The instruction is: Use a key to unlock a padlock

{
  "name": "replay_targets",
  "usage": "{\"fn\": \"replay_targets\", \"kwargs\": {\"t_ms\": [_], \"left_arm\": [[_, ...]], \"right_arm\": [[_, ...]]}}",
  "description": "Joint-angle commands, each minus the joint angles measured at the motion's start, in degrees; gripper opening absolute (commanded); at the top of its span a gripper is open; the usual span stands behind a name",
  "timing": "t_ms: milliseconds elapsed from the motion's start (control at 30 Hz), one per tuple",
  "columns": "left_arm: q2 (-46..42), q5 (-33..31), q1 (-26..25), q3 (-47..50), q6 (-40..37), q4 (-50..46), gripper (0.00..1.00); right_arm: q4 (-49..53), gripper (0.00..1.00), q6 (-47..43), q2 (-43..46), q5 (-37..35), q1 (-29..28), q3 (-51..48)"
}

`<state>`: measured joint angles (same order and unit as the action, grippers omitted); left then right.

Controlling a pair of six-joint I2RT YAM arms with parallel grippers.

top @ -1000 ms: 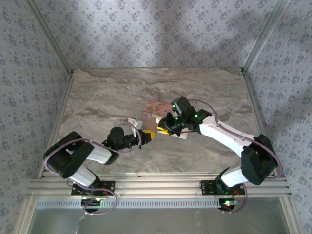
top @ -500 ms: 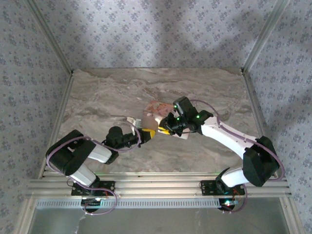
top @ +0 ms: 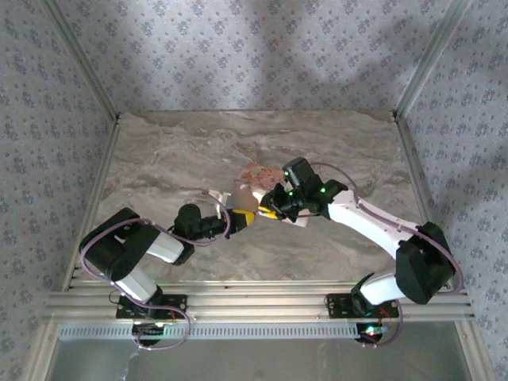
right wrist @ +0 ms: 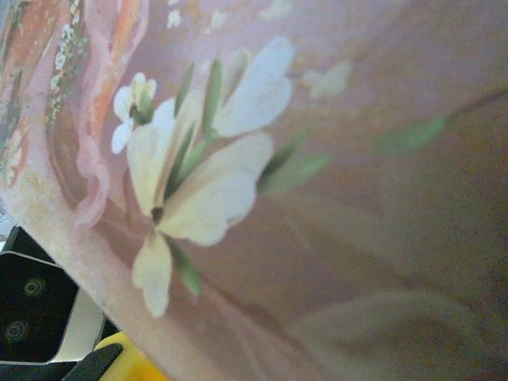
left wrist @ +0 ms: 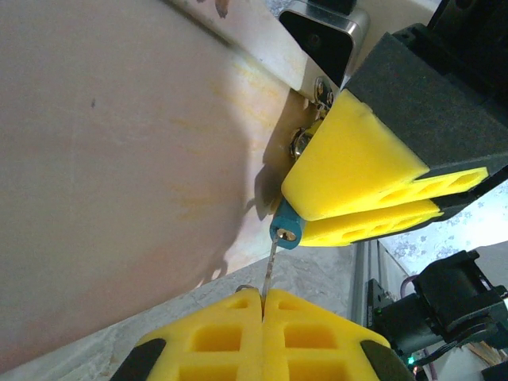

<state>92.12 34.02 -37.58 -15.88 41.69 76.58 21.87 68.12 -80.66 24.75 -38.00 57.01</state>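
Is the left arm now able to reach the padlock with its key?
Probably yes. The left gripper pinches the key, whose tip seems to touch the padlock, held by the right gripper. Nothing stands between them; the pink box lies behind.

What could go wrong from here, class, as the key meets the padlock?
1. The thin key, pinched by the left gripper, could bend or slip if it meets the keyhole off-line.
2. The padlock sits at the very tips of the right gripper, so a push might twist it loose.
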Motion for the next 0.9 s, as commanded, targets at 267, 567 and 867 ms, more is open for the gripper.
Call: {"fn": "replay_targets", "kwargs": {"t_ms": [267, 567, 867], "left_arm": [[0.4, 2.5, -0.1, -1.9, 0.7, 4.2, 0.00], [0.1, 2.8, -0.2, -1.6, 0.7, 4.2, 0.00], [-0.4, 2.8, -0.3, -1.6, 0.8, 4.2, 0.00]], "right_arm": [[-3.5, 0.00, -0.8, 1.7, 2.9, 0.0, -0.3], [-4.0, 0.00, -0.6, 1.6, 2.7, 0.3, -0.7], [-4.4, 0.00, -0.7, 1.4, 2.9, 0.5, -0.7]]}}
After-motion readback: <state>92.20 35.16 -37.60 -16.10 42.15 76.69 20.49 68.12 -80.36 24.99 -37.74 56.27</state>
